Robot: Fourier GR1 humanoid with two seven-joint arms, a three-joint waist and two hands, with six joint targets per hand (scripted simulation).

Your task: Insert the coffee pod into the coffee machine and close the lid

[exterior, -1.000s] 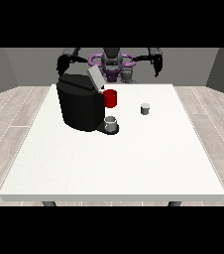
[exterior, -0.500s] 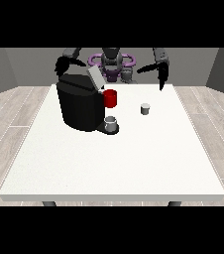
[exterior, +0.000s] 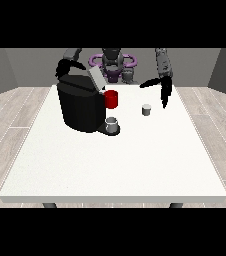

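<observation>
Reaching toward the coffee pod (exterior: 146,110) in the front view, I am hanging my hand at the view's right (exterior: 163,91) just above and beside it, fingers pointing down and spread apart from the thumb, holding nothing, while my hand at the view's left (exterior: 66,67) is hovering behind the coffee machine (exterior: 82,105), its fingers too dark against the body for me to tell their state. I am judging the pick-up as the step in hand: the pod is standing untouched on the table (exterior: 115,165), well apart from the machine's raised lid (exterior: 96,79), so next I am needing to lower onto it and close; a small cup (exterior: 112,124) is sitting on the machine's tray, its contents not showing, and a red part (exterior: 111,99) is projecting at the front.
</observation>
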